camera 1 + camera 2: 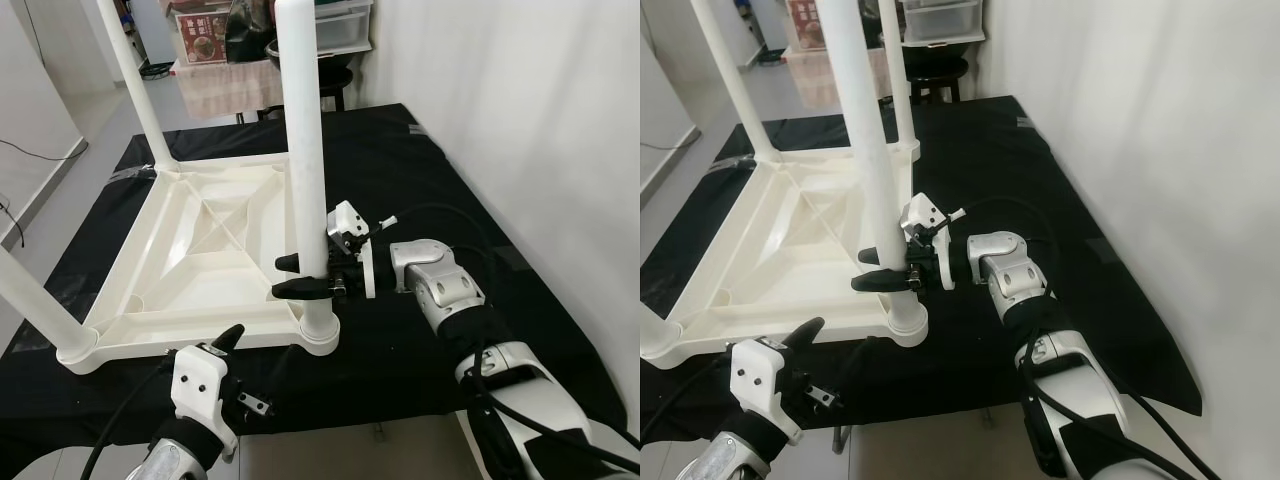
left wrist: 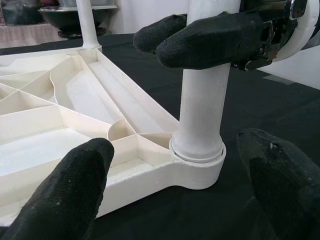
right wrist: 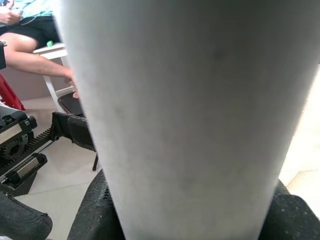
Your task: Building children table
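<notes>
White moulded plastic, the upturned tabletop (image 1: 190, 260) fills the frame's left centre on the black mat (image 1: 420, 170); it looks light and stiff. Four legs stand in its corners. The right gripper (image 1: 290, 277) clamps the nearest leg (image 1: 305, 150) low, sensibly. The left gripper (image 2: 175, 175) hovers agape.

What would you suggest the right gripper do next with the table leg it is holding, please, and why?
Probably keep its grip and press the leg gently downward. The right gripper is shut around the upright leg just above the corner socket of the upturned tabletop, where a collar shows above the socket rim, so it may not be fully seated. The left gripper waits open nearby.
</notes>
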Robot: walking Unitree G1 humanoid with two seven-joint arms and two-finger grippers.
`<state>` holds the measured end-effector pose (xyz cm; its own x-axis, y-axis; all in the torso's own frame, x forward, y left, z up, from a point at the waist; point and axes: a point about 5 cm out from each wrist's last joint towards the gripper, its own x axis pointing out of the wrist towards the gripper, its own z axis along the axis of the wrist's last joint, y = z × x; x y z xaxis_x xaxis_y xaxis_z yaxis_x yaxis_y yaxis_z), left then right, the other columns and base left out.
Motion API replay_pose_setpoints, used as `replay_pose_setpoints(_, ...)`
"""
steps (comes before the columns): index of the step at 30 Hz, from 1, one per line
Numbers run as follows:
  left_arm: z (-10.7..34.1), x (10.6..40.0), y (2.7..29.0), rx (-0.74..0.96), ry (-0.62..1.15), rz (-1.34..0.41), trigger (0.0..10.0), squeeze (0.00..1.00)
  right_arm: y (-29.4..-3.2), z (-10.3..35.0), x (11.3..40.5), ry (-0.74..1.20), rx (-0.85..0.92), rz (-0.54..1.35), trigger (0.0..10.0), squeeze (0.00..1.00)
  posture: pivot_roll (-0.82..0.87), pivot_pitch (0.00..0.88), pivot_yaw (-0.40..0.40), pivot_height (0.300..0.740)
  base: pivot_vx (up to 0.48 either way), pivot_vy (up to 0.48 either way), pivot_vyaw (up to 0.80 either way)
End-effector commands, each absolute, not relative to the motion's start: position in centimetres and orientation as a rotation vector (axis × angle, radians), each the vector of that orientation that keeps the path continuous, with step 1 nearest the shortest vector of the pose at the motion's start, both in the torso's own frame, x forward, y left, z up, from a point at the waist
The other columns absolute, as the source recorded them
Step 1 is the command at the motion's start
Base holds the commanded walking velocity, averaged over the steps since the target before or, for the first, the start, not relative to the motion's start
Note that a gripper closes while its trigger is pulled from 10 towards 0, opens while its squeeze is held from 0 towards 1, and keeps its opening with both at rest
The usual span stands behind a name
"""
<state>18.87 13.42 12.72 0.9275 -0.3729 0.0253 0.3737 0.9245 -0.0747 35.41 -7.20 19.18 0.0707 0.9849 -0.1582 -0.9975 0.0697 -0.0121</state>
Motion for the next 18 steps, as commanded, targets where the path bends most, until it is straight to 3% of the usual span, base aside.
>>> replay_pose_setpoints(1, 12.4, 18.8, 13.6, -0.071, 0.000, -0.376, 10.0, 0.00, -6.9, 18.6, 35.3, 0.134, -0.110, 1.511, 0.0, 0.00, -0.04, 0.037, 0.052, 0.740, 0.000, 0.000, 0.00)
replay_pose_setpoints(12, 12.6, 18.6, 13.6, -0.069, -0.004, -0.371, 10.0, 0.00, -8.8, 18.2, 35.8, 0.058, -0.145, 1.215, 0.0, 0.00, -0.05, 0.067, 0.031, 0.740, 0.000, 0.000, 0.00)
replay_pose_setpoints(13, 12.7, 18.5, 13.7, -0.069, -0.005, -0.370, 10.0, 0.00, -8.4, 18.4, 36.1, -0.026, -0.115, 0.833, 0.0, 0.00, -0.05, 0.072, 0.027, 0.740, 0.000, 0.000, 0.00)
replay_pose_setpoints(14, 12.8, 18.5, 13.9, -0.068, -0.005, -0.369, 10.0, 0.00, -7.0, 16.9, 33.4, 0.005, -0.070, 0.691, 0.0, 0.00, -0.05, 0.096, 0.037, 0.740, 0.000, 0.000, 0.00)
replay_pose_setpoints(15, 12.8, 18.5, 13.9, -0.068, -0.005, -0.369, 10.0, 0.00, -7.0, 16.9, 33.4, 0.005, -0.070, 0.691, 0.0, 0.00, -0.05, 0.096, 0.037, 0.740, 0.000, 0.000, 0.00)
replay_pose_setpoints(16, 12.8, 18.4, 14.1, -0.068, -0.004, -0.369, 10.0, 0.00, -6.5, 16.1, 31.1, 0.016, -0.057, 0.559, 0.0, 0.00, -0.06, 0.096, 0.048, 0.740, 0.000, 0.000, 0.00)
replay_pose_setpoints(18, 12.7, 18.5, 14.2, -0.063, -0.001, -0.371, 10.0, 0.00, -6.2, 16.1, 30.4, 0.028, -0.043, 0.554, 0.0, 0.00, -0.07, 0.082, 0.055, 0.740, 0.000, 0.000, 0.00)
